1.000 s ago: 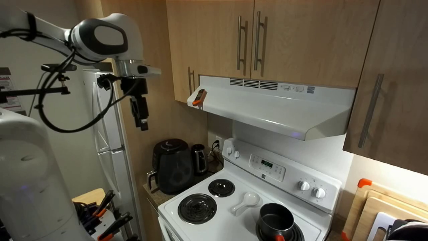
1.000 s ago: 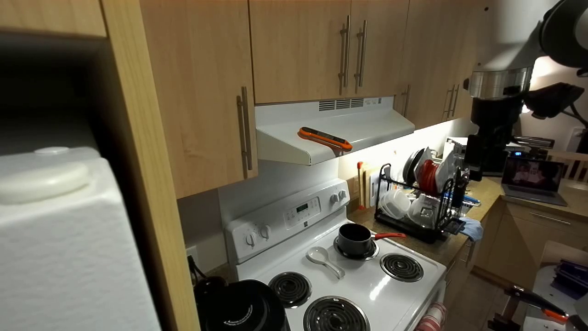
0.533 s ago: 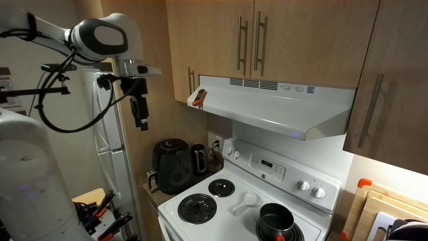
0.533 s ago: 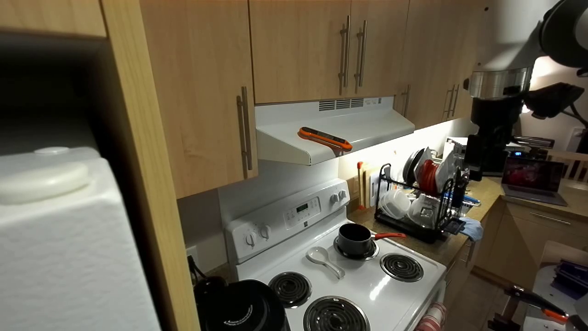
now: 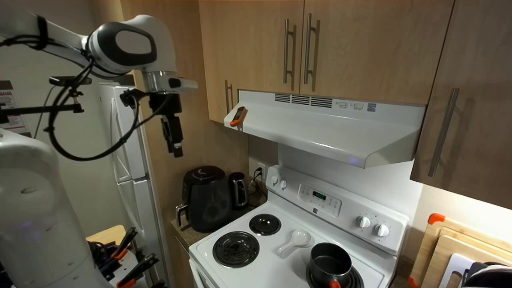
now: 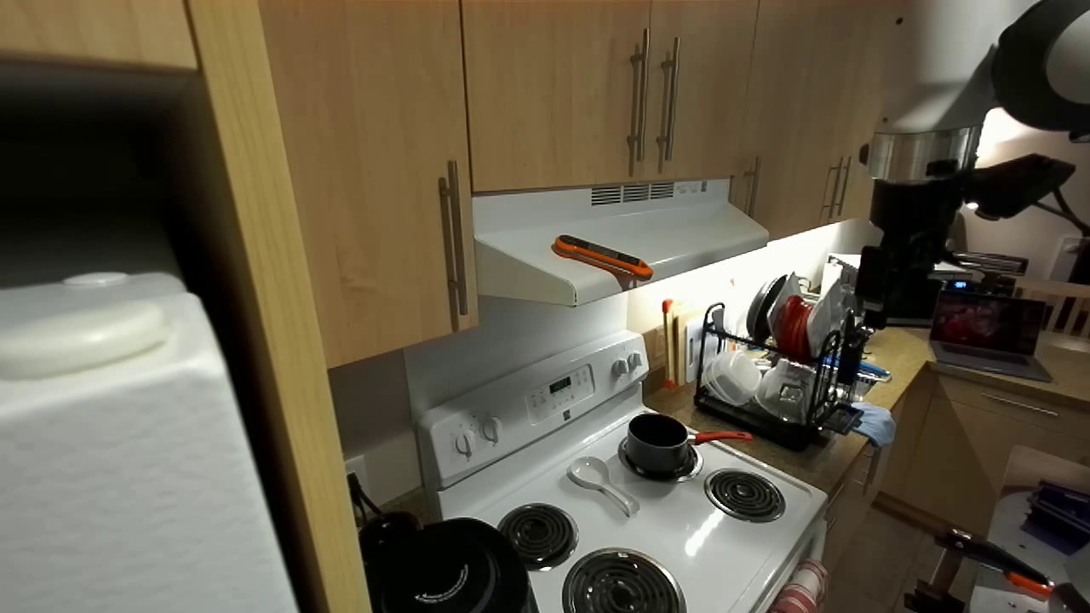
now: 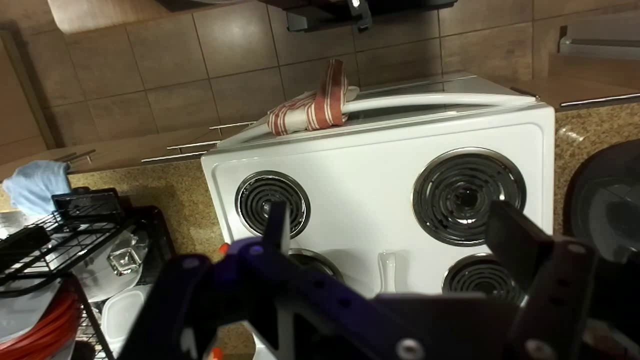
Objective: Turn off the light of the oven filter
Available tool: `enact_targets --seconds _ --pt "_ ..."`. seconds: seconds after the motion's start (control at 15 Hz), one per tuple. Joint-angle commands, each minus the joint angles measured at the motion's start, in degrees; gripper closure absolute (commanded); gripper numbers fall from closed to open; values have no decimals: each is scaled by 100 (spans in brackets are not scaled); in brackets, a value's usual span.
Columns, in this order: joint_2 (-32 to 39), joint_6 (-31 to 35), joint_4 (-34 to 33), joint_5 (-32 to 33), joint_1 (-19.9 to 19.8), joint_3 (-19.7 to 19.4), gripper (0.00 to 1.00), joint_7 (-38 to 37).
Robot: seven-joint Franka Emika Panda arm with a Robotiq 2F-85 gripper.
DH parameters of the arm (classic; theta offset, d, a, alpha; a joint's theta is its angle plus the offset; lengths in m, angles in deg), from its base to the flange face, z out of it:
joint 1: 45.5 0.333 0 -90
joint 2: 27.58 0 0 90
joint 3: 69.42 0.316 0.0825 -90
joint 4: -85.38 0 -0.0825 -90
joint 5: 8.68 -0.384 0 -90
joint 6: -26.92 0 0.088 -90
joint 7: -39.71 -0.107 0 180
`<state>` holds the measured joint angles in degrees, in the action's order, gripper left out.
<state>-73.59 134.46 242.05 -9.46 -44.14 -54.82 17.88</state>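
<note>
Gripper [image 7: 391,215] has shifted slightly toward the hood [image 5: 312,130], jaws parted and empty. Well apart from them, the hood should be rigid, slick, fixed: press a switch [image 5: 358,106], don't grasp.

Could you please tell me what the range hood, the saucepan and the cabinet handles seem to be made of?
Range hood: probably sheet metal in glossy white enamel or paint, given its crisp edges and highlights.
Saucepan: likely dark-coated metal, given its thin rim and muted sheen.
Cabinet handles: apparently brushed metal, perhaps steel, from their grey satin sheen.
</note>
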Motion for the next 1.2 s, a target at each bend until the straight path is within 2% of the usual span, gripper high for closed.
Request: enact_targets --seconds 0.0,0.4,1.13 --pt "113 424 137 266 -161 -16 0 -118" --pt "435 1230 141 735 -524 18 0 -294" --pt "1155 2631 -298 1607 -1648 -283 0 -675"
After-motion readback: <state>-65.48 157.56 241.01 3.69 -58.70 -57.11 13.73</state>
